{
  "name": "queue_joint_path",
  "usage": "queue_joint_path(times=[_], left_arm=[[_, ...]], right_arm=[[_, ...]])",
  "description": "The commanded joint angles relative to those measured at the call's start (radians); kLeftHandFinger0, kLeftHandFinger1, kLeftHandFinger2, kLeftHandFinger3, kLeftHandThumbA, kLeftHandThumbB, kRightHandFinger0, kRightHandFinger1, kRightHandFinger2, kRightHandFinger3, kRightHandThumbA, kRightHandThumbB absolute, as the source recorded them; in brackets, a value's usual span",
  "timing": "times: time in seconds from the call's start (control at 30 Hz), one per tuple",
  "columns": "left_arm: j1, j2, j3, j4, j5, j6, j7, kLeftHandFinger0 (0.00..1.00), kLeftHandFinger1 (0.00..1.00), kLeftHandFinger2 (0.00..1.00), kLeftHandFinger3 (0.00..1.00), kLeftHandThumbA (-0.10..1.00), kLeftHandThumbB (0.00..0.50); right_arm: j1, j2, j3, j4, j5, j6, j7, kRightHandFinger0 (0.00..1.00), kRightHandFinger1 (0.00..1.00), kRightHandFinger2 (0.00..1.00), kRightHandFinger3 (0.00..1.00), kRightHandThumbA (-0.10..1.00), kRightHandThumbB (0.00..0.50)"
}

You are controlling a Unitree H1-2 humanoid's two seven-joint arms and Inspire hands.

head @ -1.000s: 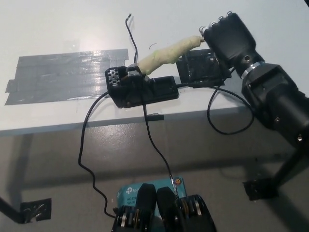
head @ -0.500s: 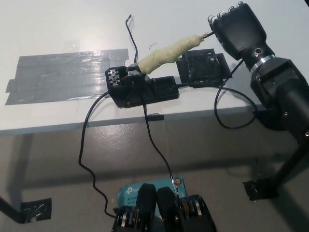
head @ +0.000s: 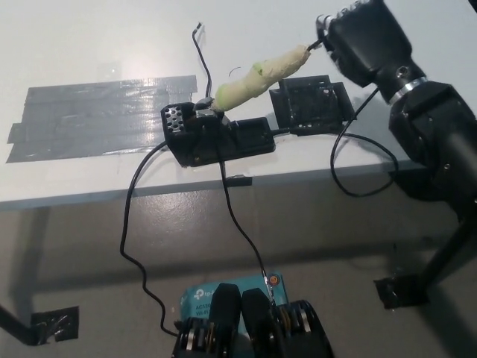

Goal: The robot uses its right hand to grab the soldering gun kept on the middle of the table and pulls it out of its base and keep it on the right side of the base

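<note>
The soldering gun (head: 261, 74) has a pale yellow-green wrapped handle and leans up to the right, with its tip end in the black base (head: 220, 140) at the table's middle. My black right hand (head: 365, 37) is at the top right, back toward the camera. It is shut on the far end of the handle, where the cord comes out. Most of its fingers are hidden behind the hand. The white left hand is out of the picture.
A black slotted tray (head: 311, 104) lies right of the base, under the handle's far end. Grey tape (head: 104, 118) covers the table's left. Black cables (head: 134, 224) hang over the front edge (head: 89, 195). A teal box (head: 205, 298) sits on the floor.
My right hand has moved up and slightly right. The handle's far end rose with it, so the gun leans more steeply; its tip end still sits in the base.
</note>
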Motion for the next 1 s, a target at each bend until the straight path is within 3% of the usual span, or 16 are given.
queue_joint_path(times=[0.0,0.03,0.07,0.1,0.13,0.17,0.3,0.57,0.77,0.97], left_arm=[[-0.001,0.015,-0.007,-0.034,0.024,0.013,-0.023,0.87,0.94,1.0,1.0,0.87,0.213],[0.001,0.007,0.004,-0.033,0.027,0.013,-0.029,0.88,0.96,1.0,1.0,0.85,0.219],[-0.002,0.002,0.003,-0.032,0.023,0.013,-0.027,0.88,0.96,1.0,1.0,0.84,0.218],[-0.001,-0.003,0.009,-0.031,0.02,0.013,-0.027,0.89,0.97,1.0,1.0,0.82,0.215],[-0.003,0.001,0.004,-0.026,0.012,0.013,-0.023,0.89,0.98,1.0,1.0,0.81,0.214],[-0.003,0.001,0.005,-0.025,0.011,0.013,-0.023,0.9,0.99,1.0,1.0,0.81,0.215],[-0.008,-0.007,0.013,-0.025,0.019,0.013,-0.032,0.9,0.98,1.0,1.0,0.79,0.226],[-0.023,-0.007,0.003,-0.028,0.04,0.013,-0.057,0.95,1.0,1.0,1.0,0.81,0.214],[-0.025,-0.017,0.001,-0.037,0.059,0.013,-0.084,0.92,0.99,1.0,1.0,0.8,0.18],[-0.036,-0.029,0.0,-0.035,0.091,0.013,-0.104,0.95,1.0,1.0,1.0,0.83,0.201]], right_arm=[[-0.049,0.008,0.014,-0.119,0.065,0.065,0.376,0.89,0.99,1.0,1.0,0.23,0.128],[-0.049,0.008,0.024,-0.126,0.051,0.065,0.4,1.0,1.0,1.0,1.0,0.3,0.201],[-0.047,0.002,0.041,-0.147,0.021,0.074,0.435,1.0,1.0,1.0,1.0,0.46,0.26],[-0.046,0.004,0.05,-0.158,0.01,0.083,0.463,1.0,1.0,1.0,1.0,0.52,0.327],[-0.052,0.013,0.068,-0.161,-0.012,0.093,0.505,1.0,1.0,1.0,1.0,0.59,0.433],[-0.054,0.015,0.075,-0.164,-0.02,0.093,0.516,1.0,1.0,1.0,1.0,0.63,0.487],[-0.061,0.015,0.09,-0.177,-0.044,0.102,0.542,1.0,1.0,1.0,1.0,0.64,0.5],[-0.065,0.032,0.1,-0.188,-0.105,0.154,0.511,1.0,1.0,1.0,1.0,0.5,0.5],[-0.067,0.04,0.143,-0.207,-0.216,0.169,0.47,1.0,1.0,1.0,1.0,0.6,0.5],[-0.11,0.085,0.191,-0.173,-0.283,0.177,0.456,1.0,1.0,1.0,1.0,0.6,0.5]])
